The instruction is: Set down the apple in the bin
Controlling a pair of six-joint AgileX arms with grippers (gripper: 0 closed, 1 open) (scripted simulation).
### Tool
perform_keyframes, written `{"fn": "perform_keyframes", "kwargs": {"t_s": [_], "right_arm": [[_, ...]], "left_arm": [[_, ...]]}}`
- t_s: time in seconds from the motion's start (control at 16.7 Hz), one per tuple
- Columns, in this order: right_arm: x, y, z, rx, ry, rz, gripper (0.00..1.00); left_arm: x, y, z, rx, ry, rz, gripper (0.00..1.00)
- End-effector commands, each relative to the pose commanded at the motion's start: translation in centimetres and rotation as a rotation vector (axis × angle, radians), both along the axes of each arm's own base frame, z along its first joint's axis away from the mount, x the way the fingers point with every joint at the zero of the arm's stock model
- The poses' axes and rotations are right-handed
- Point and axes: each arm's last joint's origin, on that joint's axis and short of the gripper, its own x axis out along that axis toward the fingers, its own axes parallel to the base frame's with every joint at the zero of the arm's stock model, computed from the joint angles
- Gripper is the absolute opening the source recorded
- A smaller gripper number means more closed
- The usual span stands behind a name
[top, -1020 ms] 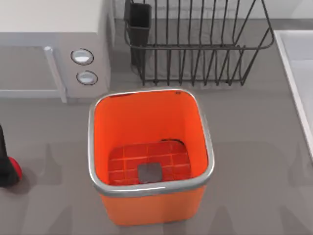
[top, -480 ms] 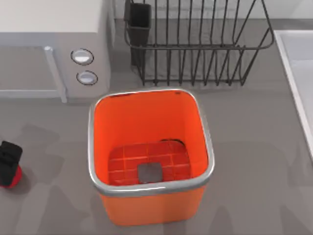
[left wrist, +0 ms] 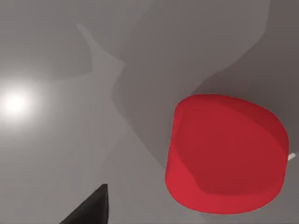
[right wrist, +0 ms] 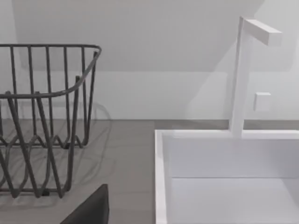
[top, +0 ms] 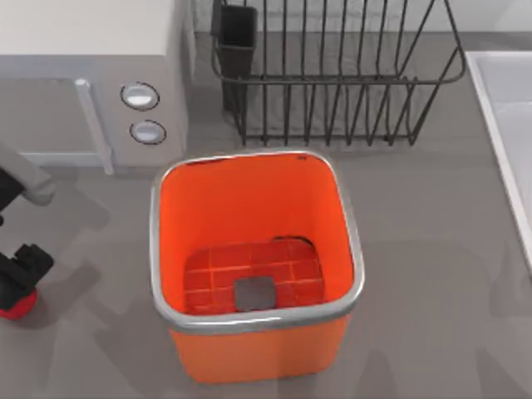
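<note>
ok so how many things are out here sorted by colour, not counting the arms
red: 1, the apple, on the table at the left edge, under the left hand
orange: 1, the bin
black: 1, the wire dish rack
grey: 1, the microwave
white: 1, the sink with its tap
total: 5

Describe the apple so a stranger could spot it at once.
Start at the orange bin in the table's middle, then go to the table's far left edge. There the left claw hangs over a small, glossy red apple, the only round red thing on the grey tabletop.
</note>
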Motion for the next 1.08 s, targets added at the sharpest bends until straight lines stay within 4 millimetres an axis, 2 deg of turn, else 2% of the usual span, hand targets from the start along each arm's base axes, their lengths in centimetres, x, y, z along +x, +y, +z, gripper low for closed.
{"fn": "perform_keyframes", "kwargs": {"t_s": [0.24,0.66,1.08], "right_arm": [[0.0,0.0,0.0,0.0,0.0,0.0,1.0],[0.0,0.0,0.0,0.0,0.0,0.0,1.0],[0.0,0.0,0.0,0.0,0.0,0.0,1.0]], "left_arm": [[1.6,0.2,-0.9,0.001,0.122,-0.049,1.0],[1.7,0.1,-1.5,0.001,0.128,-0.052,1.0],[1.9,0.2,-7.4,0.001,0.121,-0.051,1.0]]}}
